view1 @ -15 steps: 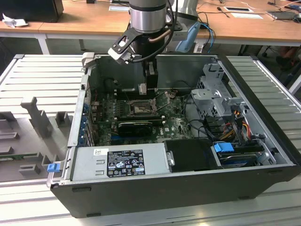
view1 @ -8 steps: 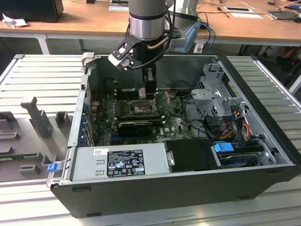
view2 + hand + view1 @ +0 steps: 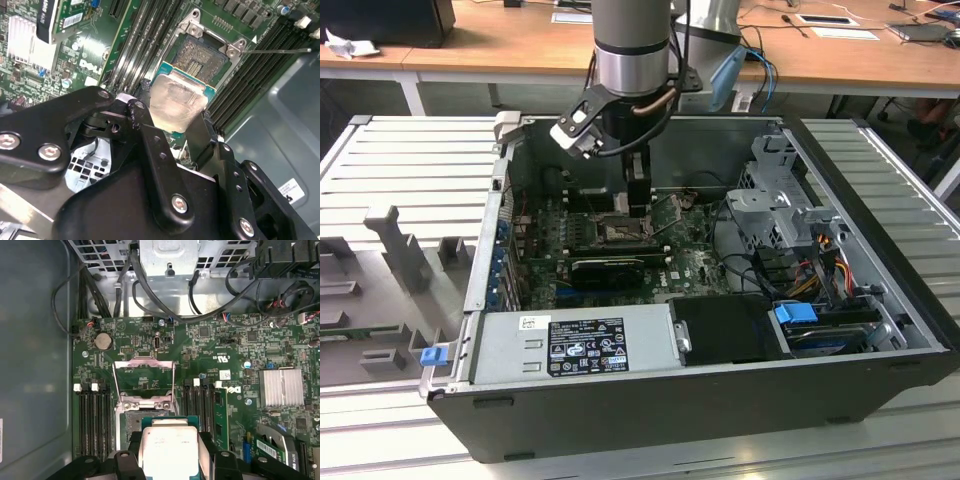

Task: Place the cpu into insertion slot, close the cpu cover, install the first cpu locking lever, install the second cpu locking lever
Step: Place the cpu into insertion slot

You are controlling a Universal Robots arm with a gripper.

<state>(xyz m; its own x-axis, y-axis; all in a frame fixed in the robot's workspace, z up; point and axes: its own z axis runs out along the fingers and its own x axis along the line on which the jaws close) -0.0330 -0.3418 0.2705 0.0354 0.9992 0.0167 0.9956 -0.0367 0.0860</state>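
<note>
Cpu [image 3: 177,102]: clamped flat in gripper [image 3: 175,112], held above motherboard [image 3: 225,340]. Insertion slot [image 3: 205,57] open, below, slightly toward the exterior view's left; cpu cover [image 3: 144,363] raised clear of it.

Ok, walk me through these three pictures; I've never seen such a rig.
One picture is taken from off the arm: a robot arm reaches down into an open computer case. The other two come from cameras riding on the arm's wrist, looking at the green motherboard. The gripper, with two black fingers, is shut on the cpu, a small silvery chip, close to the empty slot. The cover, a thin metal frame, stands flipped open.
</note>
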